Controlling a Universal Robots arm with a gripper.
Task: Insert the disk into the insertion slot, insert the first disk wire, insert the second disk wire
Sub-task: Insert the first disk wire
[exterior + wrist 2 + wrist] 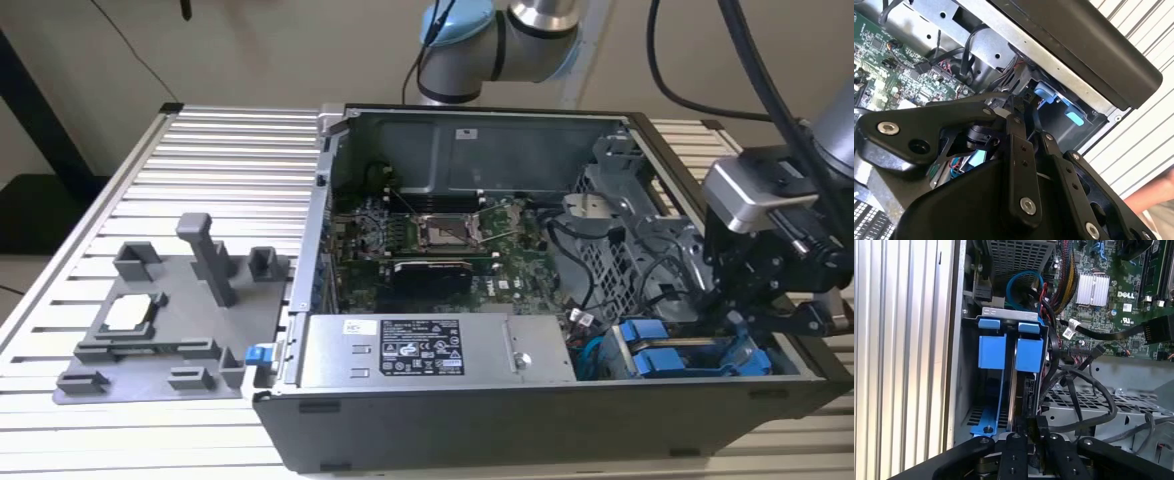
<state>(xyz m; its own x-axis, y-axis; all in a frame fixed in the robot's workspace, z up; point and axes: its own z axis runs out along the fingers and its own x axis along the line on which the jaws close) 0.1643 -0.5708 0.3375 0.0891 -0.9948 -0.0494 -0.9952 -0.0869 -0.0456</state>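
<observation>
- Your arm [830, 130] is leaning down into the computer case [400, 420] at the exterior view's right.
- Your hand [1035, 437] is gripping a black wire plug [1037, 422] beside the disk [1029, 355].

I find the disk [1029, 354] standing on edge inside the insertion slot [965, 390], a bay of the grey sheet-metal cage. Its bright blue carrier tab sits just below the cage's rim. In the exterior view this bay lies in the open case's near corner, on the exterior view's right. Black wires [1074, 390] hang loose just beside the disk. I cannot tell whether any is plugged in.
</observation>
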